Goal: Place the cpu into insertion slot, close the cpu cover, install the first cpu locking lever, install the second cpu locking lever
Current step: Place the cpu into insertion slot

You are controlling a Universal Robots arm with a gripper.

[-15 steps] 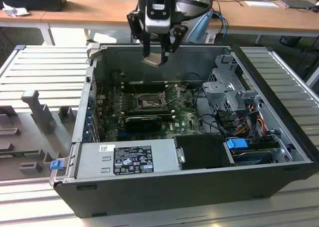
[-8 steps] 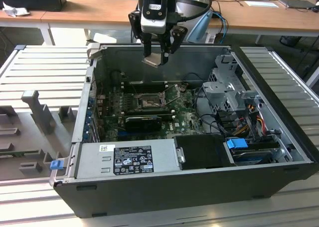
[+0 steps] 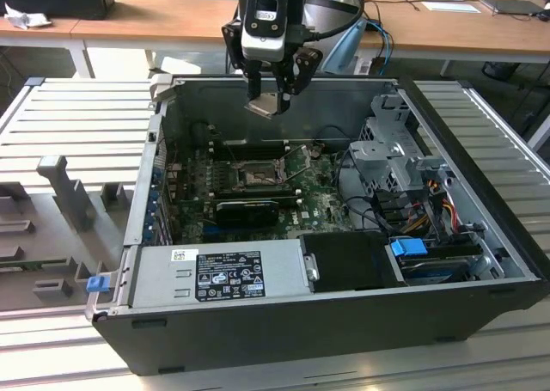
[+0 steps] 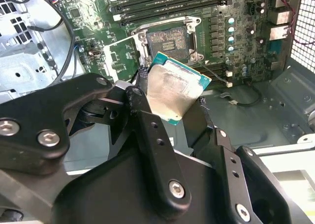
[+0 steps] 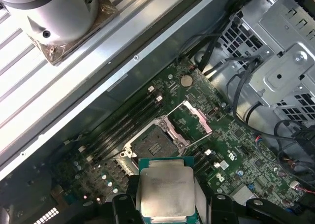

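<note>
The open computer case point(image 3: 258, 331) walls the insertion slot point(image 3: 255, 178) in on all sides. Straight above the slot the way is free, while cables and a drive cage point(image 3: 395, 150) crowd the side toward the exterior view's right. The green motherboard point(image 3: 318, 202) surrounds the slot, and the long memory slots point(image 5: 123, 120) run just beside it, so I judge there is little room to move sideways low down.

The gripper point(image 3: 275, 94) hangs well above the slot, about level with the case rim. Its fingers point(image 5: 125, 204) are pinched onto two opposite edges of the cpu point(image 5: 165, 189).

The cpu cover point(image 5: 201, 118) stands swung open just beside the slot. Its thin metal frame is an edge to steer clear of. The slot's dark centre lies bare in both wrist views.

The cpu is held tilted, its silvery top showing in the second wrist view. It looks light, stiff and smooth, so it is likely to slip in a loose pinch. Its underside is probably delicate, so the side edges are the sound place to grip it.
</note>
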